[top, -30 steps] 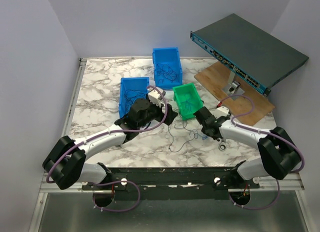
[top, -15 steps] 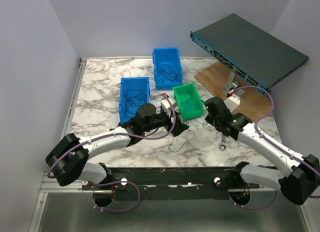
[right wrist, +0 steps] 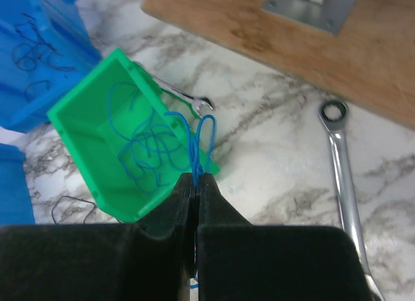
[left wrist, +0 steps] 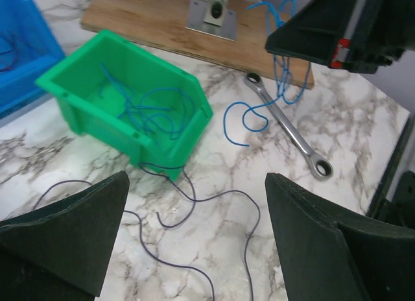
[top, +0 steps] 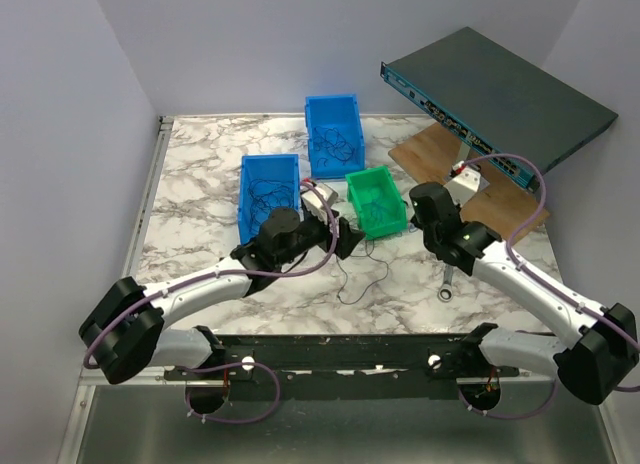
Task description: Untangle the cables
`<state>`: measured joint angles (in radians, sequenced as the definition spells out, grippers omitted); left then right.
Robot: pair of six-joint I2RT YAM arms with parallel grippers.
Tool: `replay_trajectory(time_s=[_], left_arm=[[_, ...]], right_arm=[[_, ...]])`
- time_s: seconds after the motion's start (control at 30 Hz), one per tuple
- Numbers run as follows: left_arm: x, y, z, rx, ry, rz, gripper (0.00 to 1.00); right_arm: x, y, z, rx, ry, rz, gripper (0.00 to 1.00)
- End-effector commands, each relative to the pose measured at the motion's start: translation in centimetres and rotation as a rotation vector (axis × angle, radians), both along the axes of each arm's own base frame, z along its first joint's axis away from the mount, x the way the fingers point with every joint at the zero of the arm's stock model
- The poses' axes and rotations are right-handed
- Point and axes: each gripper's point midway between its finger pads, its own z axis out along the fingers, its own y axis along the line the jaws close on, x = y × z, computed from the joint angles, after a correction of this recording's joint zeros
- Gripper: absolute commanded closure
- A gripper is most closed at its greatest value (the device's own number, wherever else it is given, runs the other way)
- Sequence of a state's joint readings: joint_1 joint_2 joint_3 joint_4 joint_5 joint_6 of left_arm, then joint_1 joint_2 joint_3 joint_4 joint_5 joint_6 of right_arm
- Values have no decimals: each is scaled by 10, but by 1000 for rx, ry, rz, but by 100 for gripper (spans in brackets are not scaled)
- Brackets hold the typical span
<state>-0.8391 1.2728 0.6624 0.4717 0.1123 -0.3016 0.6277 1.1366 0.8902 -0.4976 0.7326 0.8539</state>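
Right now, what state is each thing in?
Left gripper: open, empty, over the dark cable.
Right gripper: shut on the blue cable.
Blue cable: hanging from that gripper.
Dark cable: loose on the table.
Green bin: upright, blue cables inside.
Near blue bin: upright, dark cables inside.
Far blue bin: upright, dark cables inside.
Wrench: flat on the table.

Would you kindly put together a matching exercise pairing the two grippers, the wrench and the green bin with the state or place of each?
Things:
1. left gripper
2. right gripper
3. wrench
4. green bin

States:
A. lying flat on the marble table
B. shut on a blue cable
C. open, nothing between the fingers
D. loose blue cables inside

Pairs: 1-C, 2-B, 3-A, 4-D
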Motion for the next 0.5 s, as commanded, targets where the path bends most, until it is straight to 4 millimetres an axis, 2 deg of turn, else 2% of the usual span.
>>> replay_trajectory(time_s=[0.0, 0.13, 0.3, 0.47], left_arm=[[25, 29, -1, -28, 34, 182, 12], [30, 38, -2, -60, 59, 203, 11], [33, 46, -2, -106, 88, 188, 11], [35, 51, -2, -113, 83, 195, 11]], right_arm=[[38, 16, 42, -88, -243, 117, 99], [58, 41, 44, -131, -351, 246, 99], [91, 58, 30, -267, -341, 289, 99], [106, 85, 17, -284, -347, 400, 99]])
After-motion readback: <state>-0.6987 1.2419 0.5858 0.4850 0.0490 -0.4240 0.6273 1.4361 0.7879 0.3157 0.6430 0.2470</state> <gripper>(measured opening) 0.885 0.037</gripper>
